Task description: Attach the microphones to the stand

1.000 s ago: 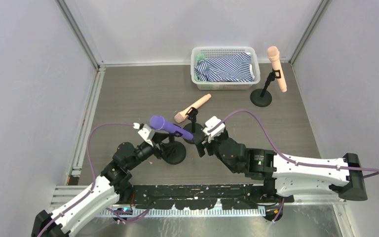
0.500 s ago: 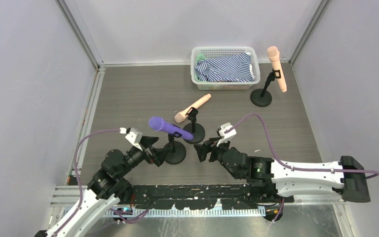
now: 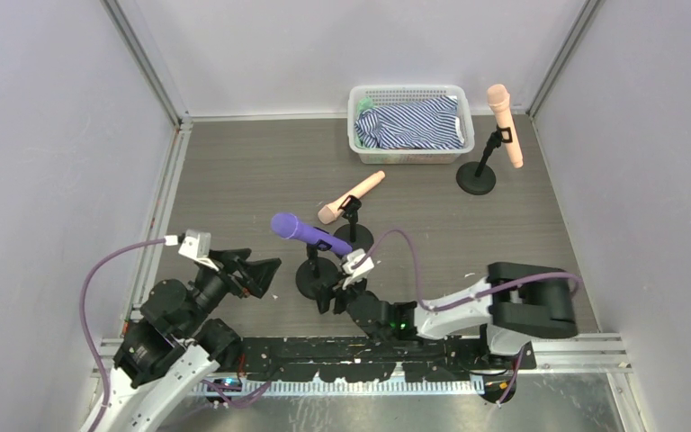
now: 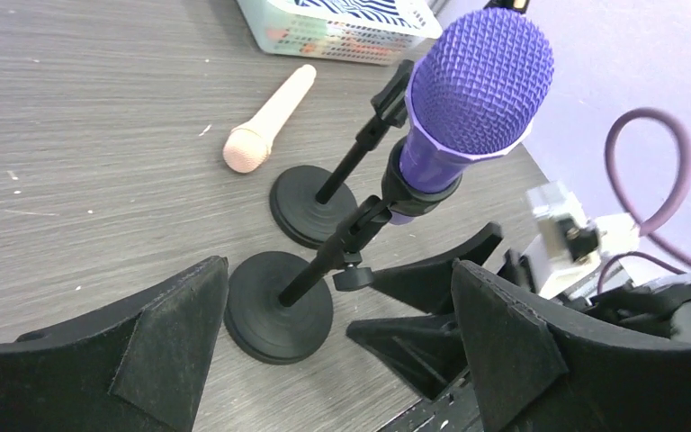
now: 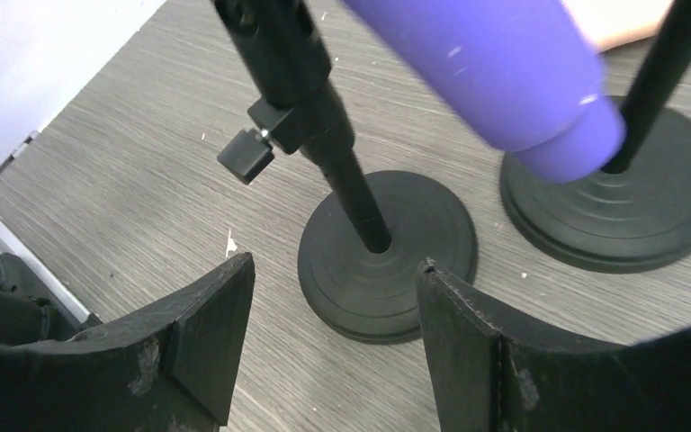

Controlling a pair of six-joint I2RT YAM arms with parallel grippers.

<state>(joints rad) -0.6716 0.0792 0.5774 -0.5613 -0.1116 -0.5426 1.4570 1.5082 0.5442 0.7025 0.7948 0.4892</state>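
The purple microphone [image 3: 309, 234] rests tilted atop the near stand [image 3: 316, 280], seemingly needing no support. The left end effector [image 3: 264, 275] gapes empty at the stand's 9 o'clock, and the right end effector [image 3: 332, 294] is open at 5 o'clock (touching nothing). A peach microphone [image 3: 351, 198] lies loose on the tabletop [image 3: 234, 180] at 12 o'clock. How firmly the stand grips the purple handle is hidden.

Purple microphone [image 5: 495, 72] head cut off at top, right wrist view.
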